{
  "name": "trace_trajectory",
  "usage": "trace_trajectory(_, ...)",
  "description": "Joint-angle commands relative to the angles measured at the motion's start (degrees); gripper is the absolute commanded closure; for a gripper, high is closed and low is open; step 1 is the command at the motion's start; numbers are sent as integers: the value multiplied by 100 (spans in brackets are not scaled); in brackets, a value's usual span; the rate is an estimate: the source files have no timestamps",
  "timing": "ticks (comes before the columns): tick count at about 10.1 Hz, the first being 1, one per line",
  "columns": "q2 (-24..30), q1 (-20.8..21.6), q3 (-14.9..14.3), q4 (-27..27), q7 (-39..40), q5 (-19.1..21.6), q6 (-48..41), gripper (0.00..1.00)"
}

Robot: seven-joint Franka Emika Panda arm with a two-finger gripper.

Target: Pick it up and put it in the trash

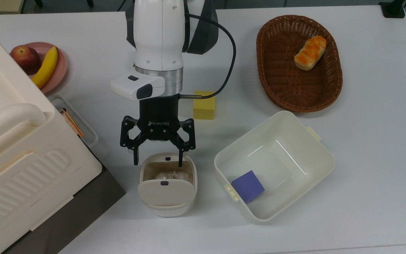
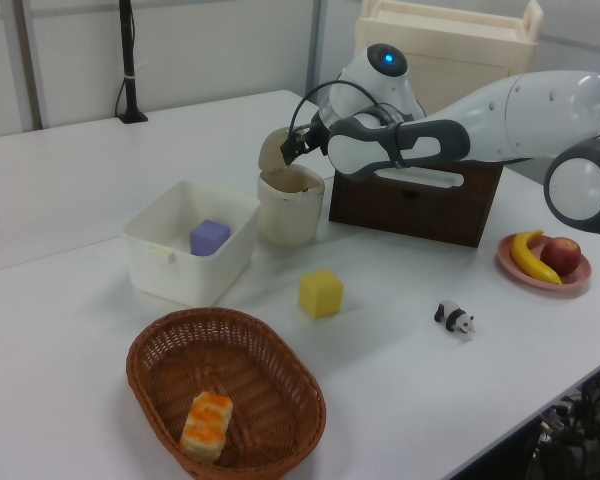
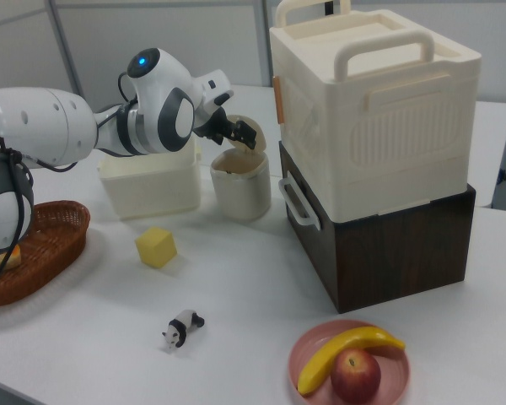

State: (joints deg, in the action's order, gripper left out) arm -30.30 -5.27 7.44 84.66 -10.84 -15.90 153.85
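**Colours on the white desk**

The desk (image 1: 382, 141) is plain white. The small rounded bin (image 1: 167, 204) is cream-white with a tan interior and a dark button on its lid; off-white crumpled paper (image 1: 169, 174) lies inside. The rectangular plastic tub (image 1: 315, 155) is white, holding a purple cube (image 1: 248, 186). The foam block (image 1: 204, 106) is yellow. The woven oval basket (image 1: 277, 88) is brown, its bread roll (image 1: 309, 53) orange-striped. The toy panda figurine (image 3: 182, 327) is black-and-white. The black gripper (image 1: 157, 160) has black fingers (image 1: 135, 158).
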Motion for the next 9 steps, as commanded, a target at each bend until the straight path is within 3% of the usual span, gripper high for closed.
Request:
trace_trajectory(1,382,-18,-14,242,-164,-54,-48,0)
trace_trajectory(4,1244,-1,12,770,-182,-10,-1458,0)
trace_trajectory(6,1744,61,12,771,-147,401,-3020,0)
trace_trajectory(9,2474,376,-58,1015,-191,648,-4423,0)
